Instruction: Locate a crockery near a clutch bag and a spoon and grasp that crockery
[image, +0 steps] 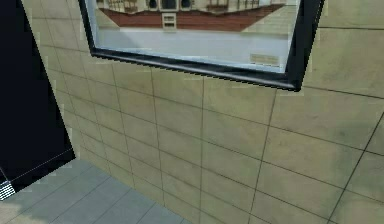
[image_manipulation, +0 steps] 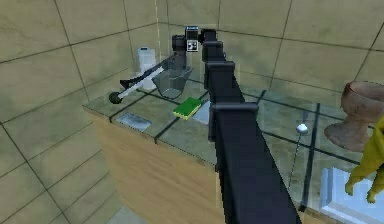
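Observation:
The dark arm (image_manipulation: 232, 120) reaches out over a tile-topped counter (image_manipulation: 270, 135) with a wooden front. Its gripper (image_manipulation: 118, 95) points toward the arm side view's left, thin fingers (image_manipulation: 140, 80) slanting down to the counter's left edge. I cannot tell whether it holds anything. A grey translucent vessel (image_manipulation: 176, 80) stands just beside the gripper's body, and a small white cup-like thing (image_manipulation: 147, 57) stands behind it by the wall. A small green flat item (image_manipulation: 187, 108) lies left of the arm. A small pale spoon-like thing (image_manipulation: 300, 129) lies right of the arm.
A brown goblet-shaped vase (image_manipulation: 358, 112) and a yellow object (image_manipulation: 372, 160) stand at the counter's right end. A white flat item (image_manipulation: 134, 121) lies near its front left corner. Ahead are a tiled wall (image: 220, 140), a black-framed picture (image: 200, 40) and a dark opening (image: 25, 90).

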